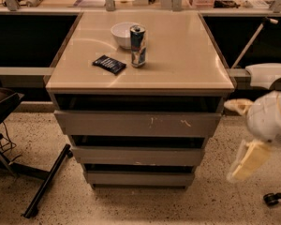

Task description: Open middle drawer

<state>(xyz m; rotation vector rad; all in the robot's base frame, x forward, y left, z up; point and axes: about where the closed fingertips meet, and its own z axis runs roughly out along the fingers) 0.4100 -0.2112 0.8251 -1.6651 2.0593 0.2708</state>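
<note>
Drawers sit in a stack of three beneath the front edge of the desk (pixel 187 74), each grey front narrower than the one above. The middle drawer (pixel 138 156) lies between the scratched top drawer (pixel 138 124) and the bottom drawer (pixel 139 178). Its plain flat front has a dark gap above it, and nothing is touching it.

The end effector (pixel 246 161) hangs off to the right of the desk's front right corner, below the level of the top. It is level with the lower fronts, its cream tip angled down and to the left. It is apart from the drawers, and it is open.

On the desk, a white bowl (pixel 123 34) stands toward the back edge with a can (pixel 137 46) upright just in front of it. A dark packet (pixel 109 64) lies flat nearer the front left corner.
</note>
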